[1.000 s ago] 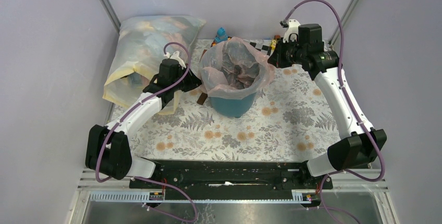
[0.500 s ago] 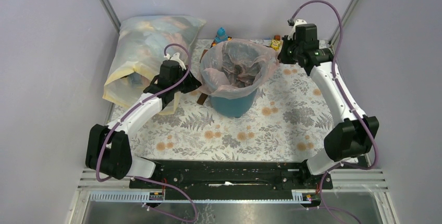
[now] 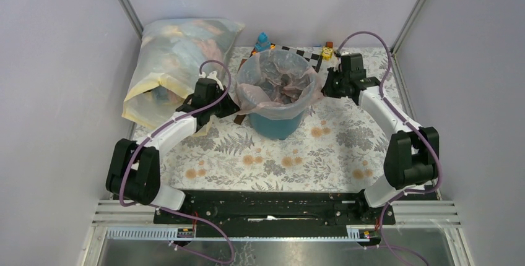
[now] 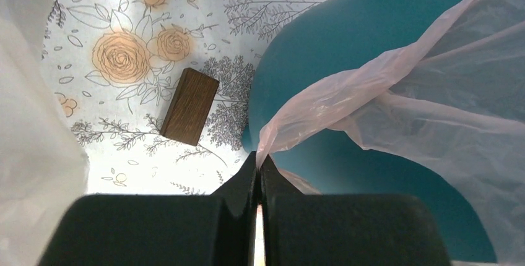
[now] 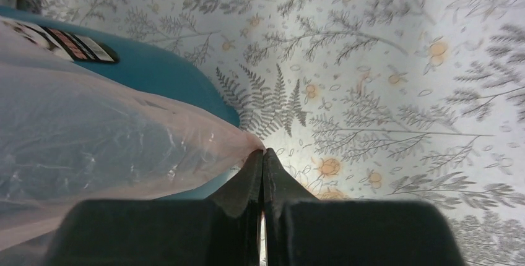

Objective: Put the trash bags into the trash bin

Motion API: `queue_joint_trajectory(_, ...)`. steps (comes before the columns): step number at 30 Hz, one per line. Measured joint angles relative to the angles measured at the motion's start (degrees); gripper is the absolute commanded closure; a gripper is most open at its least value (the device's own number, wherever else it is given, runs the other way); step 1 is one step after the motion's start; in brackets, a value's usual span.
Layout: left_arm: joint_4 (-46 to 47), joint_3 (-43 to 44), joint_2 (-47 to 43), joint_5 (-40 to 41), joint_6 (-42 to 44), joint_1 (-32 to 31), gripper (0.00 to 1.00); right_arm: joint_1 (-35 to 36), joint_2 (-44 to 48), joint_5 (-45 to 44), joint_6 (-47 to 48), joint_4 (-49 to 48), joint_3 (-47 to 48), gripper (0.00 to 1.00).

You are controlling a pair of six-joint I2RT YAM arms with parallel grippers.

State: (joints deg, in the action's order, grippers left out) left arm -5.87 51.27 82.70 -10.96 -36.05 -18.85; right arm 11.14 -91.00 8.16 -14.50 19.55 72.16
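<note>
**A:** What is biggest on the floral surface (image 3: 334,148)?

**B:** The milky-yellow sack (image 3: 167,62) at the back left, stuffed with coloured things. Next comes the teal trash bin (image 3: 275,125) in the middle. The pale-pink trash bag (image 3: 278,80) sits inside it, with its edge draped over the rim.

**A:** And the jaws?

**B:** Both pairs are pinched tight on the bag's edge, the left jaws at the bin's left side and the right jaws at its right.

**A:** What differs between the views?

**B:** Only the overhead view shows the checkered board (image 3: 303,52) behind the bin. The left wrist view plainly shows a brown wooden block (image 4: 189,106) lying flat near the bin's base. The right wrist view shows a label (image 5: 74,46) on the bin wall.
</note>
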Motion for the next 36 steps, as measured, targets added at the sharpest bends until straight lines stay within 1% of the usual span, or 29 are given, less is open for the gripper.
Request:
queue_joint_trajectory(5, 0.83, -0.68, 0.31, -0.74, -0.02, 0.00, 1.00, 0.00, -0.02, 3.96, -2.58, -3.76, -5.55, 1.00)
queue_joint_trajectory(16, 4.44, -0.79, 0.74, -2.99, -1.07, 0.00, 1.00, 0.00, -0.02, 12.35, -5.97, -10.80, -11.91, 0.99)
queue_joint_trajectory(19, 5.81, -0.79, 2.14, -3.78, -1.51, 0.00, 1.00, 0.00, -0.02, 14.03, -6.88, -12.98, -14.34, 0.93)
queue_joint_trajectory(20, 6.10, -0.79, 2.67, -3.93, -1.55, -0.02, 1.00, 0.00, -0.02, 14.21, -7.06, -13.40, -14.99, 0.91)
queue_joint_trajectory(21, 6.27, -0.79, 3.13, -4.07, -1.57, -0.07, 0.99, 0.00, -0.02, 14.32, -7.21, -13.79, -15.63, 0.86)
queue_joint_trajectory(23, 6.47, -0.85, 3.87, -4.11, -1.64, -0.17, 0.93, 0.00, -0.02, 14.27, -7.21, -13.81, -16.24, 0.74)
queue_joint_trajectory(24, 6.38, -0.94, 3.96, -4.04, -1.68, -0.17, 0.88, 0.00, -0.02, 13.88, -7.10, -13.64, -16.24, 0.70)
queue_joint_trajectory(27, 5.46, -0.96, 3.61, -2.49, -1.20, -0.28, 0.68, 0.00, 0.72, 11.72, -6.29, -11.96, -16.02, 0.63)
queue_joint_trajectory(29, 4.13, -0.96, 2.62, -0.44, -0.61, -0.28, 0.52, 0.00, 2.38, 8.66, -5.49, -9.05, -15.30, 0.59)
queue_joint_trajectory(30, 3.06, -0.96, 1.60, 0.83, -0.37, -0.28, 0.47, 0.00, 3.50, 6.91, -4.96, -7.13, -14.40, 0.58)
queue_joint_trajectory(36, -1.57, -0.96, -7.02, 5.90, 0.48, -0.28, 0.33, 0.00, 9.73, -1.29, -1.97, 2.08, -4.35, 0.55)
